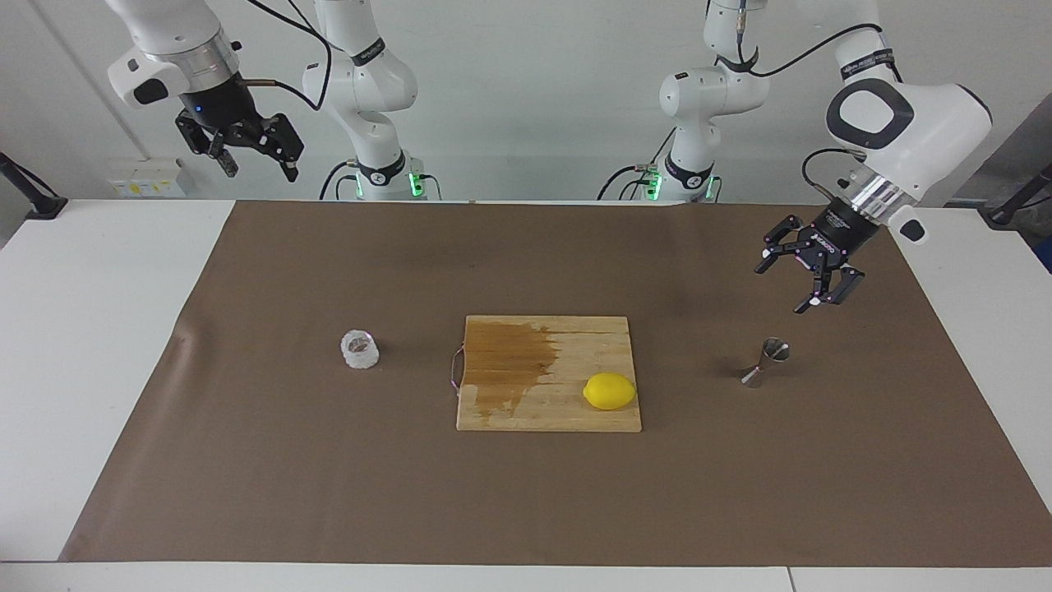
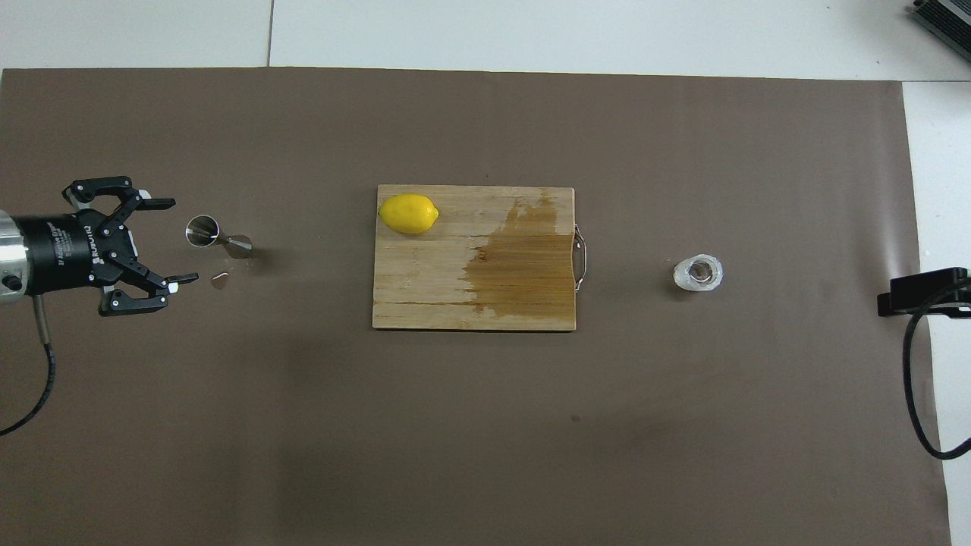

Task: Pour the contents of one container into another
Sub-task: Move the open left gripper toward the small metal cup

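The small clear glass cup [image 1: 359, 349] [image 2: 698, 273] with a bumpy whitish wall stands on the brown mat toward the right arm's end. The shiny steel hourglass jigger [image 1: 766, 363] [image 2: 218, 236] stands on the mat toward the left arm's end. My left gripper [image 1: 781, 289] [image 2: 176, 241] hangs open in the air just beside and above the jigger, fingers pointing at it and not touching. My right gripper [image 1: 261, 168] waits open, raised high over the table's edge at its own end, away from the cup.
A wooden cutting board [image 1: 509, 411] [image 2: 425, 296] with a dark wet patch lies mid-table between cup and jigger. A yellow lemon [image 1: 610, 390] [image 2: 409, 213] rests on it. A small wet spot [image 2: 220, 280] lies next to the jigger. The brown mat [image 1: 526, 493] covers the table.
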Controlling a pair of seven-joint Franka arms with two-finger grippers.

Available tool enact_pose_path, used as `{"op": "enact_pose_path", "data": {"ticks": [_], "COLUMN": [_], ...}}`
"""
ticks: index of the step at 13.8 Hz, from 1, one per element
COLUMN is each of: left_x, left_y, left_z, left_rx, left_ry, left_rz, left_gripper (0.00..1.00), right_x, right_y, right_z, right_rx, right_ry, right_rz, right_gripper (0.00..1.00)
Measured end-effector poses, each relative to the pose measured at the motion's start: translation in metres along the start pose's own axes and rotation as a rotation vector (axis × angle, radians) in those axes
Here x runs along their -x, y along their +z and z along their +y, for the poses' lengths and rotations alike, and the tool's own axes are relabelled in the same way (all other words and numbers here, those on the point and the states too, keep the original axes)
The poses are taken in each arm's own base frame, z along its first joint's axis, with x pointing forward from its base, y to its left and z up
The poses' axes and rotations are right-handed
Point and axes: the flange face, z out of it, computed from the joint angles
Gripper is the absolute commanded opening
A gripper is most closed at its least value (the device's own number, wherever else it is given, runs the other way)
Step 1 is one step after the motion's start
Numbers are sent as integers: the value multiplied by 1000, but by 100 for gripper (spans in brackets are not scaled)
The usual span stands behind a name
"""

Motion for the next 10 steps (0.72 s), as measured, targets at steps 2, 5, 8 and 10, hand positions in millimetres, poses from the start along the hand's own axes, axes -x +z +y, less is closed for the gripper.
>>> {"op": "enact_pose_path", "data": {"ticks": [2,5,8,10], "left_x": [-20,-46,-62,-68], "left_y": [8,28,38,47], "left_z": [6,10,9,4], "left_rx": [47,139,192,226], "left_ry": [-96,-239,-371,-436], "left_rz": [-33,-54,-89,-112], "left_gripper": [100,100,100,100], "right_x": [0,0,0,0], "right_y": [0,0,0,0], "right_z": [0,0,0,0], "right_rx": [0,0,0,0], "right_ry": [0,0,0,0], "right_rz": [0,0,0,0], "right_gripper": [100,100,100,100]}}
